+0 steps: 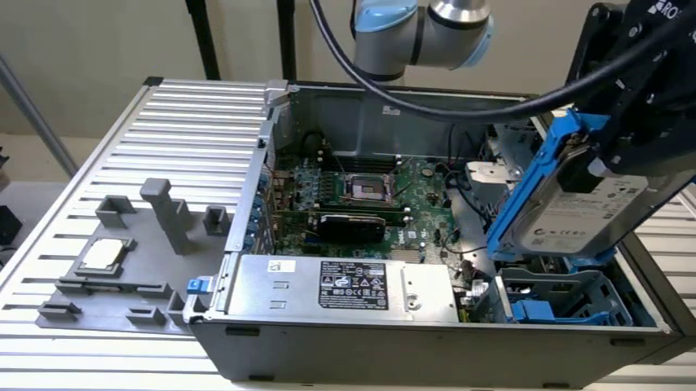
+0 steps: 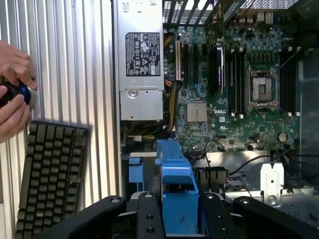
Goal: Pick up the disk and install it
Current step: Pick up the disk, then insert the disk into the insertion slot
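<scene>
claw [image 1: 605, 156]: clamped on disk [image 1: 571, 210] | below: blue drive cage [image 1: 568, 295] | beside: power supply [image 1: 272, 289]

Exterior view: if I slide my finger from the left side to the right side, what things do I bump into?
small silver chip → tall grey post → silver box with the black label → disk in its blue carrier, up in the air
</scene>
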Robot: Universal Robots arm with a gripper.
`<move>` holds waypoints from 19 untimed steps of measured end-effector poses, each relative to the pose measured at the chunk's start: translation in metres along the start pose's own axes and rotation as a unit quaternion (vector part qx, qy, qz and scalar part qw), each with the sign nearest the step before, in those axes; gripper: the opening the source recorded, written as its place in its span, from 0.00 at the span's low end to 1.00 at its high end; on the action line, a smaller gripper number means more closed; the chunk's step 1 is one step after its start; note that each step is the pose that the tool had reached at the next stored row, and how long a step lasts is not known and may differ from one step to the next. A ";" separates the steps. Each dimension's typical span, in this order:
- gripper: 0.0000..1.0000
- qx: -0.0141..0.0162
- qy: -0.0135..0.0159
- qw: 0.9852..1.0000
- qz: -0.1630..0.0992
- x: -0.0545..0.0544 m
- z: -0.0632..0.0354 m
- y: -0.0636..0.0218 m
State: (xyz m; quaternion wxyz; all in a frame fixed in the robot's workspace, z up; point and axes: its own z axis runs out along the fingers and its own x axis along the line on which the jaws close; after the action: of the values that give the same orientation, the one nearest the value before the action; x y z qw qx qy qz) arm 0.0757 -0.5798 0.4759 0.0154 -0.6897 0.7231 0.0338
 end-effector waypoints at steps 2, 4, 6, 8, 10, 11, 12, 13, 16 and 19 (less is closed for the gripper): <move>0.33 0.000 0.000 1.000 0.000 0.002 0.0025 -0.0093; 0.33 0.000 0.000 1.000 0.000 0.004 0.0051 -0.0186; 0.33 0.000 0.000 1.000 0.000 0.005 0.0080 -0.0278; 0.33 0.000 0.000 1.000 0.000 0.005 0.0102 -0.0359; 0.33 0.000 0.000 1.000 0.000 0.005 0.0106 -0.0370; 0.33 0.000 0.000 1.000 0.000 0.005 0.0106 -0.0370; 0.33 0.000 0.000 1.000 0.000 0.005 0.0107 -0.0370; 0.33 0.000 0.000 1.000 0.000 0.005 0.0108 -0.0371; 0.33 0.000 0.000 1.000 0.000 0.005 0.0108 -0.0371; 0.33 0.000 0.000 1.000 0.000 0.005 0.0108 -0.0371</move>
State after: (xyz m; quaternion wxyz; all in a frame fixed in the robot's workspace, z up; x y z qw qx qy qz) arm 0.1122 -0.5861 0.4637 0.0151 -0.6898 0.7231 0.0340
